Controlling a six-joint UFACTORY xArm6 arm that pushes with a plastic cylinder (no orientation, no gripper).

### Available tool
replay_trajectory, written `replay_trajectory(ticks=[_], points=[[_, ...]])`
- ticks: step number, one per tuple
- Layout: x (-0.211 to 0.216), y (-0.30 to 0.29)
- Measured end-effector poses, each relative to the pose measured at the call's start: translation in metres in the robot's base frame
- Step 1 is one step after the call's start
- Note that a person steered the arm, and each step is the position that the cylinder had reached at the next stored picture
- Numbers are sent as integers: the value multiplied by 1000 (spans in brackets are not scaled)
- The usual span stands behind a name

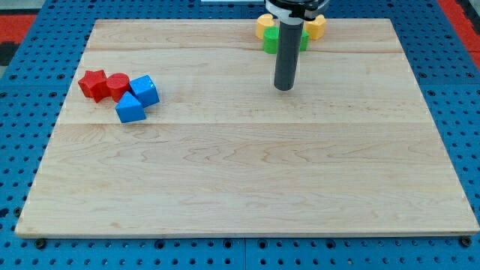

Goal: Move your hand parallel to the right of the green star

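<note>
Right now my tip (284, 88) rests on the surface (240, 165) just below the green star (269, 42), which sits half hidden behind the rod between two yellow blocks (264, 25) at the view's top; no jaws exist.

Pale wooden board (247, 187) on blue perforated surface (22, 90); red patches at top corners; even light.

Two red blocks (105, 85) touch two blue blocks (137, 99) at the wooden board's (240, 180) left; yellow blocks (264, 25) sit top centre.
</note>
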State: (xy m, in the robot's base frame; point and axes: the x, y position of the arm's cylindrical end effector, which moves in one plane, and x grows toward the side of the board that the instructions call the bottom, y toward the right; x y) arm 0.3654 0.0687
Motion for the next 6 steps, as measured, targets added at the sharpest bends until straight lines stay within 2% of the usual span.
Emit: replay_trajectory(ticks=[4,5,6], points=[[-5,-9],[-4,9],[-10,64]])
